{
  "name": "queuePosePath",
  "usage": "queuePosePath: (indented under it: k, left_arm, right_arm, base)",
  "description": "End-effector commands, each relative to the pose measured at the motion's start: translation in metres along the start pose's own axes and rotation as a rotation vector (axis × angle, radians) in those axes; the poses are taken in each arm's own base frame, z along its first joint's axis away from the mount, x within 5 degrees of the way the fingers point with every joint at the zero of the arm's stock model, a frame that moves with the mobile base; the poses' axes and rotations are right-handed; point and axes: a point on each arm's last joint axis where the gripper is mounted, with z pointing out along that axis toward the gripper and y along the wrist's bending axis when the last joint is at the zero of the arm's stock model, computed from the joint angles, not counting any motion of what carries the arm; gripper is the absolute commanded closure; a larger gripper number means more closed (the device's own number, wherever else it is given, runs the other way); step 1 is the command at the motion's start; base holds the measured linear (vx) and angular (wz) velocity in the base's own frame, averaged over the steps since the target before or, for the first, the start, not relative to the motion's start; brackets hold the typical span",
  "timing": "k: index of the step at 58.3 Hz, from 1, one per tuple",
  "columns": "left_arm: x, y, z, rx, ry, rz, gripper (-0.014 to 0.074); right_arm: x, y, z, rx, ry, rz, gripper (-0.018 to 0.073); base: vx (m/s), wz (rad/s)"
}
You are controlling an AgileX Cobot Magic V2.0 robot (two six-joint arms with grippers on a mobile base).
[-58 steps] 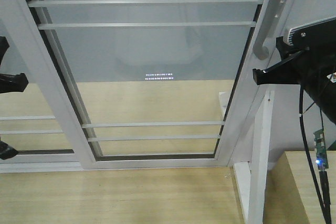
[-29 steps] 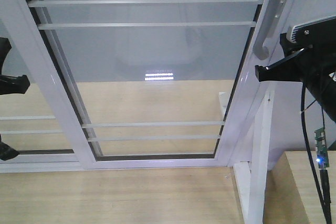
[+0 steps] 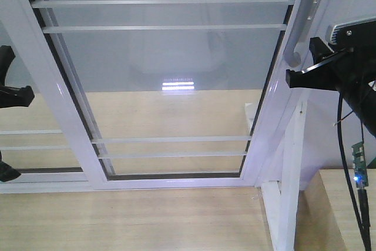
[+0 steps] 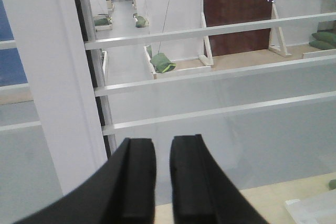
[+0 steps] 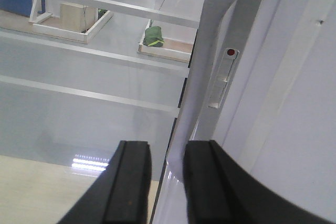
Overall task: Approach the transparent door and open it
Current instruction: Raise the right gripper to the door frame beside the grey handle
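The transparent door [image 3: 170, 57] fills the front view, with clear glass, thin white bars and a white frame. Its curved grey handle [image 3: 296, 27] runs down the right stile. My right gripper [image 3: 292, 78] sits just below the handle's lower end. In the right wrist view the handle [image 5: 205, 66] comes down between the fingers of my right gripper [image 5: 167, 148], close to the right finger, with a gap on the left side. The lock plate [image 5: 223, 77] sits beside it. My left gripper [image 3: 17, 95] hangs at the left edge; in the left wrist view [image 4: 163, 142] it is empty with only a narrow slit between the fingers.
A second white-framed glass panel without a handle [image 3: 29, 139] overlaps on the left. A white post [image 3: 291, 174] stands right of the door. A cable and small circuit board [image 3: 358, 166] hang at the right. Light wooden floor [image 3: 147, 216] lies below.
My right gripper has risen a little and shifted slightly right, closer to the handle's lower end. The left gripper has moved slightly down and right; the door has not visibly moved.
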Motion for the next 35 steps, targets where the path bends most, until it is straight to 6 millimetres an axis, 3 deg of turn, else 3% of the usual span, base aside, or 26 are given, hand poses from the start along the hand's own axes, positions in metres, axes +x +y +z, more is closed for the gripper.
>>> queuePosePath:
  k: [1, 13, 25, 35]
  left_arm:
    - [-0.020, 0.000, 0.000, 0.002, -0.120, -0.010, 0.0237]
    - [-0.018, 0.001, 0.001, -0.003, -0.094, -0.017, 0.0134]
    - [-0.018, 0.001, 0.001, -0.003, -0.097, -0.017, 0.0135]
    - [-0.018, 0.001, 0.001, -0.003, -0.095, -0.017, 0.0135]
  right_arm:
    - [-0.021, -0.006, -0.001, 0.046, -0.111, 0.021, 0.0183]
    - [-0.022, -0.007, -0.002, 0.058, -0.128, 0.059, 0.0172]
    - [-0.023, -0.014, 0.006, 0.159, -0.217, 0.123, 0.0172]
    - [-0.008, -0.008, 0.023, 0.172, -0.203, 0.114, 0.0172]
  base:
    - [0.00, 0.00]
    - [0.00, 0.00]
    - [0.00, 0.00]
    - [0.00, 0.00]
